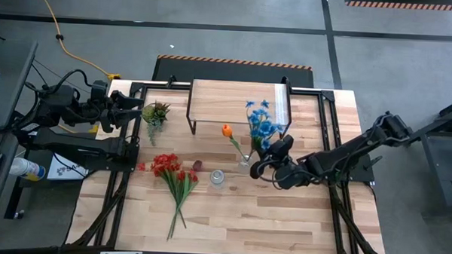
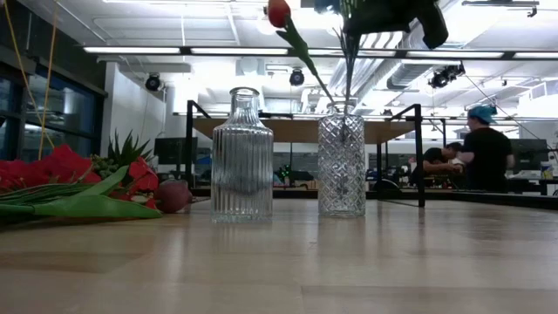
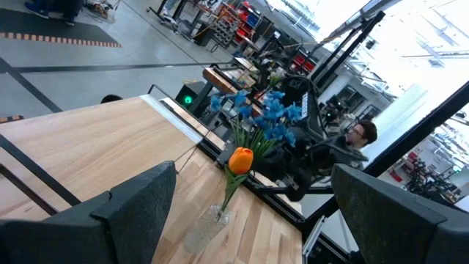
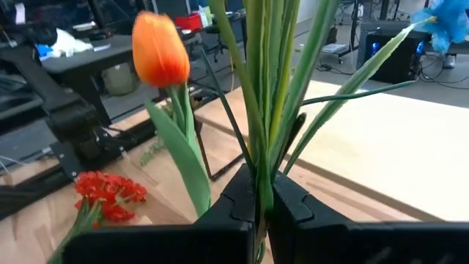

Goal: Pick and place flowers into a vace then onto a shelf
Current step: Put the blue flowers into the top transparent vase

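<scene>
Two flowers (image 1: 244,135) in pincer-side vase (image 2: 342,164)

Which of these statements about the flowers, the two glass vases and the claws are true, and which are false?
1. The right claw is shut on the blue flowers' stems. True.
2. The orange tulip lies flat on the table. False: it stands in the diamond-cut vase.
3. The ribbed vase holds no flowers. True.
4. The red flowers are on the shelf. False: they lie on the table.
5. The left claw is open. True.
</scene>
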Available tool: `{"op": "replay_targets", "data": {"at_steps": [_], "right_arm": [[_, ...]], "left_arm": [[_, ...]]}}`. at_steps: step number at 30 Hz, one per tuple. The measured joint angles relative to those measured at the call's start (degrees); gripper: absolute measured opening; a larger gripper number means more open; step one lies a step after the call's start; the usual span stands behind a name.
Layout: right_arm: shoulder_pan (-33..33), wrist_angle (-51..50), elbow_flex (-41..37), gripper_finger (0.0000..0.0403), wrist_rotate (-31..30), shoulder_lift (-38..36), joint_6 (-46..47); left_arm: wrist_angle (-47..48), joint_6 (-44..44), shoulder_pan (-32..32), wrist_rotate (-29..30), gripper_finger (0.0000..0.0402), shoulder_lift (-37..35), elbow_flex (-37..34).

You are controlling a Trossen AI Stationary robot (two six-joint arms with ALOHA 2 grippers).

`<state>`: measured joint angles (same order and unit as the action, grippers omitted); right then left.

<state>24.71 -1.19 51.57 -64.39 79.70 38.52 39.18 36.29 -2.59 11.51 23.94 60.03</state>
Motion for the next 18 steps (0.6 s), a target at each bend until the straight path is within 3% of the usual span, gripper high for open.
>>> {"op": "replay_targets", "data": {"at_steps": [18], "right_arm": [[0.00,-0.02,0.00,0.0003,1.84,2.69,0.00]], "left_arm": [[0.00,0.00,0.00,-0.02,0.0399,0.00,0.00]]}}
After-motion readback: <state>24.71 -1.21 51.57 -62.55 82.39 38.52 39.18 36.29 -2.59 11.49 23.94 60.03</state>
